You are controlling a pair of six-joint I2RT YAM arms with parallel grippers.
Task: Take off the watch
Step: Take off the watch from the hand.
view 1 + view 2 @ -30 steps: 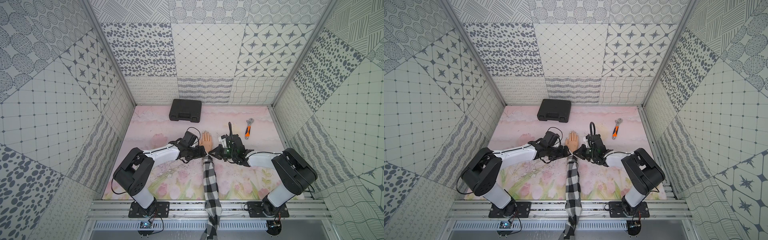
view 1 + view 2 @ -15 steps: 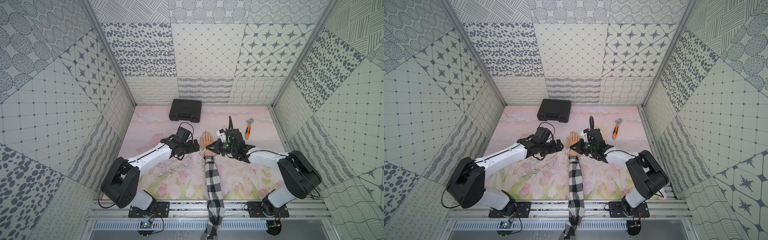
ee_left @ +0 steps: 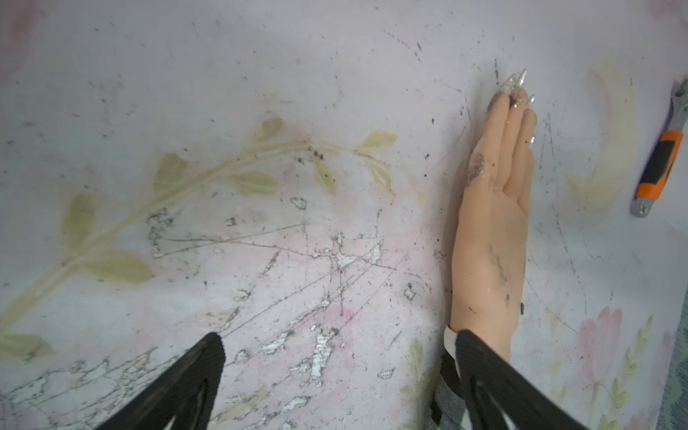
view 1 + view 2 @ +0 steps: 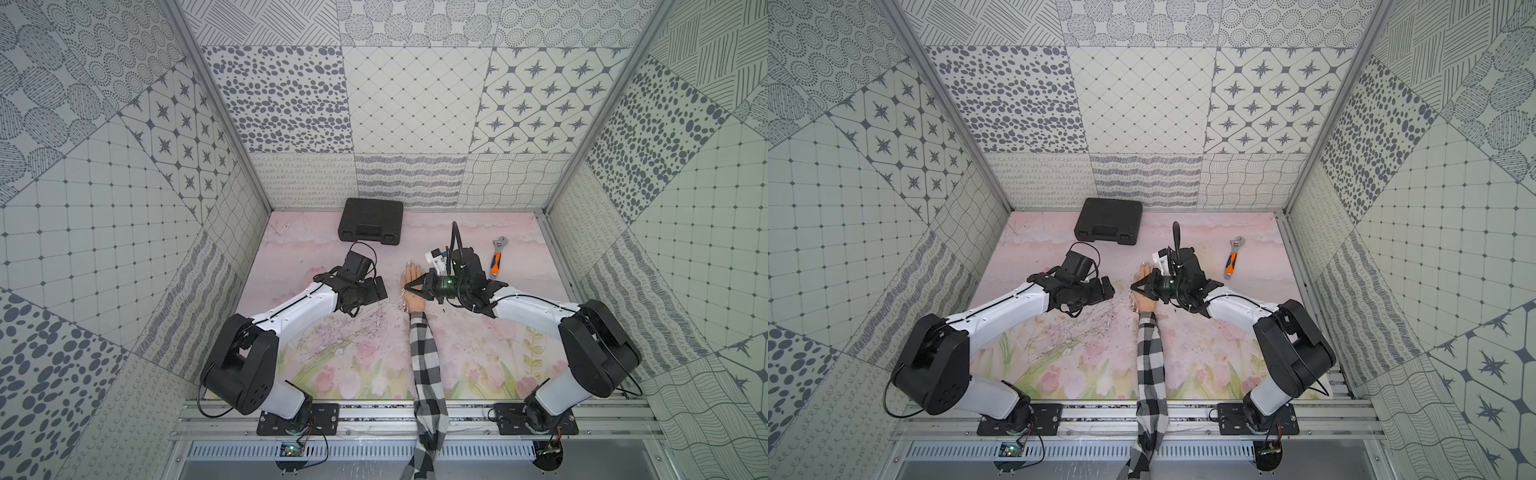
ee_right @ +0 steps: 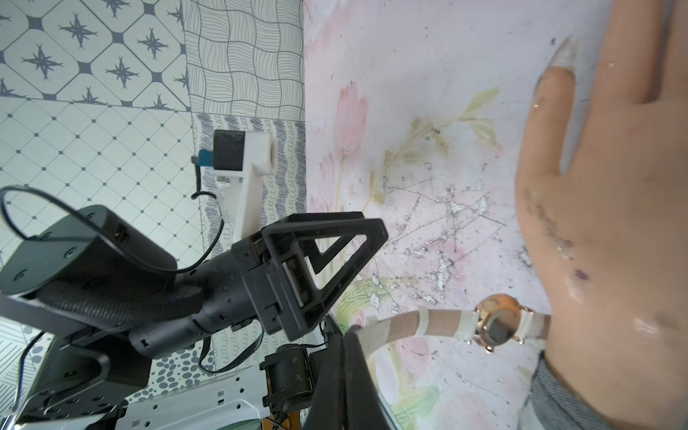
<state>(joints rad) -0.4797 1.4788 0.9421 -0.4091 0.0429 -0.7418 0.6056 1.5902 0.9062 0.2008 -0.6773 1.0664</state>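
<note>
The watch (image 5: 499, 324) has a round rose-gold rim and a pale cream strap, and it sits at the wrist of the mannequin hand (image 5: 614, 223). One strap end stands loose off the wrist, and my right gripper (image 5: 348, 335) is shut on its tip. In both top views the right gripper (image 4: 409, 286) (image 4: 1136, 287) lies over the hand (image 4: 413, 274). My left gripper (image 4: 376, 289) (image 3: 335, 372) is open, just left of the wrist, with only bare mat between its fingers (image 3: 193, 379). A sliver of strap (image 3: 451, 338) shows beside one finger.
A checked sleeve (image 4: 426, 365) runs from the wrist to the front rail. A black case (image 4: 371, 221) lies at the back wall. An orange-handled wrench (image 4: 496, 259) (image 3: 659, 163) lies right of the hand. The patterned walls close in on three sides.
My left gripper has opened wide and drawn back to the left, away from the wrist. The right gripper stays shut and has shifted slightly toward the back.
</note>
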